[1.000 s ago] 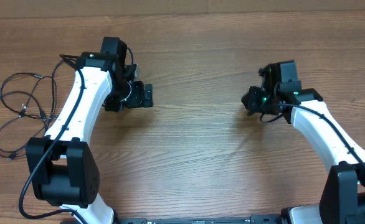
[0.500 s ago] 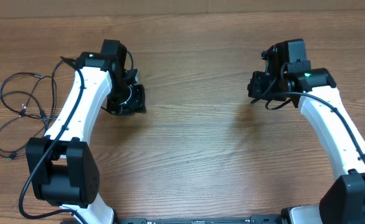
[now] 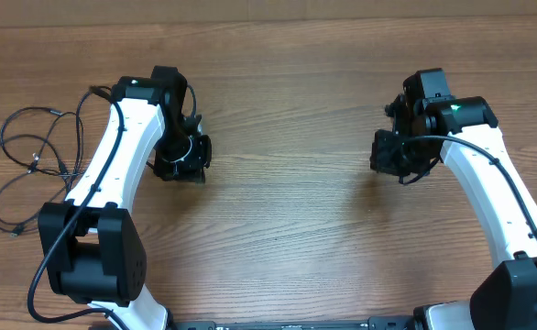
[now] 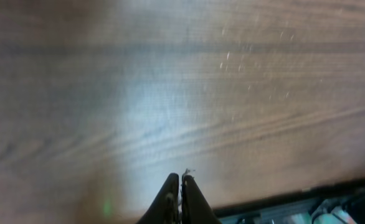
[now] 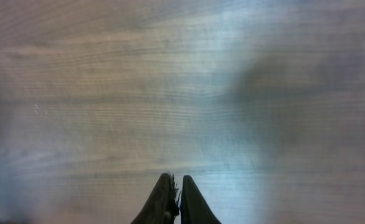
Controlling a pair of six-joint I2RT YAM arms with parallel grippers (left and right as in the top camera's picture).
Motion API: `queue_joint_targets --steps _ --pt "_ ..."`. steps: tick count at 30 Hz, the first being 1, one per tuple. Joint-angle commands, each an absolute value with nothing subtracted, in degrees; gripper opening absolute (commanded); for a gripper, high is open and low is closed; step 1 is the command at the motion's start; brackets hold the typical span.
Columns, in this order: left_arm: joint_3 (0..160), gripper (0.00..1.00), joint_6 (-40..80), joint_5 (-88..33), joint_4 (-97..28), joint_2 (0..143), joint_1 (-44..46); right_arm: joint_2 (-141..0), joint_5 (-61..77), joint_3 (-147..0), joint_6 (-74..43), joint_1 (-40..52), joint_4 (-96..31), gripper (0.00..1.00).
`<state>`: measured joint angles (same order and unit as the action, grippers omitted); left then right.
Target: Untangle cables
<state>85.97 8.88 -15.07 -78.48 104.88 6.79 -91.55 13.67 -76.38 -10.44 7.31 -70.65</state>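
Cables (image 3: 36,163): a loose tangle of thin black loops at the far left of the overhead frame, lying flat on the table (image 3: 287,229), left of my left arm (image 3: 113,156). A small plug shows near the middle of the loops. Neither wrist view shows them.
Left gripper (image 3: 181,160) (image 4: 181,180): centre-left of the overhead frame, on the right side of my own arm and well apart from the cables. The jaws are pressed together with nothing between them, and there is only bare wood below.
Right gripper (image 3: 395,156) (image 5: 176,180): right of centre, much further from the cables than the left. The jaws are all but touching and hold nothing.
Step in hand: I judge it to be just moving my arms and working my empty grippers in free air; nothing is gripped yet.
Doing the later reach well: I should spread my left jaws before descending, because shut tips would only push the cord about. My own arm lies between the gripper and the loops, so I must swing round it. I should aim at a single strand on the outer rim of a loop, or at a plug end, not at a crossing, so that one cord lifts alone. The cord is thin and flat on the wood, so I need to come down low.
Right's part: bring it across to pin or take a second strand, so a pull parts the loops instead of dragging the whole bundle.
Risk: pulling at a crossing may tighten a knot.
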Motion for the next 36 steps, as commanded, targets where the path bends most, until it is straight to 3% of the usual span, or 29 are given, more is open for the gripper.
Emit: queue_joint_targets --steps 1,13,23,26,28,29,30,31,32,36 --pt "86.8 0.04 8.8 -16.1 -85.0 105.0 7.1 -89.9 15.2 -78.0 -10.2 7.4 -75.7 0.04" --pt "86.2 0.05 6.0 -16.4 -95.8 99.4 8.2 -79.5 15.5 -77.8 -10.7 7.4 -81.1 0.04" --pt "72.3 0.04 9.0 -12.6 -76.9 73.5 14.9 -57.3 14.1 -68.1 -10.6 7.4 -69.7 0.05" --pt "66.5 0.05 9.1 -9.0 -69.9 63.5 15.7 -51.5 12.3 -65.3 -10.6 7.4 -67.8 0.13" --pt "64.4 0.05 9.0 -7.4 -67.0 58.7 15.7 -48.3 10.2 -63.9 -10.6 7.4 -67.0 0.26" --pt "63.9 0.15 9.0 -6.5 -65.7 57.0 15.7 -47.4 9.4 -63.6 -10.6 7.4 -66.8 0.52" --pt "63.5 0.43 9.0 -5.1 -64.5 55.2 15.7 -46.5 8.6 -63.4 -10.6 7.4 -66.5 1.0" --pt "63.4 0.81 9.0 -4.5 -63.9 54.5 15.7 -46.2 8.2 -63.4 -10.6 7.4 -66.3 1.0" --pt "63.4 1.0 9.0 -3.2 -62.5 53.4 15.7 -45.9 7.2 -63.4 -10.6 7.4 -65.9 1.0" --pt "63.4 1.0 9.0 -1.3 -60.9 53.1 15.7 -46.4 6.5 -63.4 -10.6 7.4 -65.8 1.0"
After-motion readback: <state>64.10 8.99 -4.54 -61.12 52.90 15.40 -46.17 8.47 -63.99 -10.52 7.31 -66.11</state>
